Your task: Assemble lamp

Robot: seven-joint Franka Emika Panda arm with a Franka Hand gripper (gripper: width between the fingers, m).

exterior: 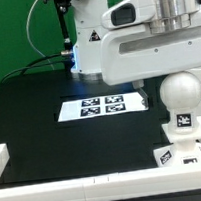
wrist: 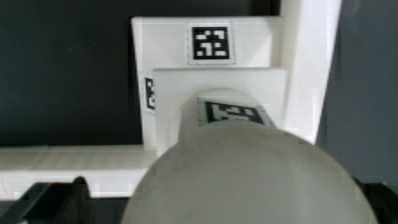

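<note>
The white round-headed bulb (exterior: 178,90) stands upright on the flat square base (exterior: 194,147) at the exterior view's right, near the front rail. Both carry black-and-white tags. In the wrist view the bulb (wrist: 231,165) fills the foreground, with the base (wrist: 205,75) behind it. My gripper (wrist: 214,208) is straight over the bulb's head, with its jaws wide apart. One dark finger (wrist: 45,200) stands clear of the bulb's side, with a gap between them. The fingers show below the white arm in the exterior view. The shade is out of view.
The marker board (exterior: 101,106) lies flat on the black table, to the exterior view's left of the bulb. A white rail (exterior: 77,181) runs along the table's front and turns up at the left corner (exterior: 2,154). The big white arm (exterior: 133,45) hangs over the right half.
</note>
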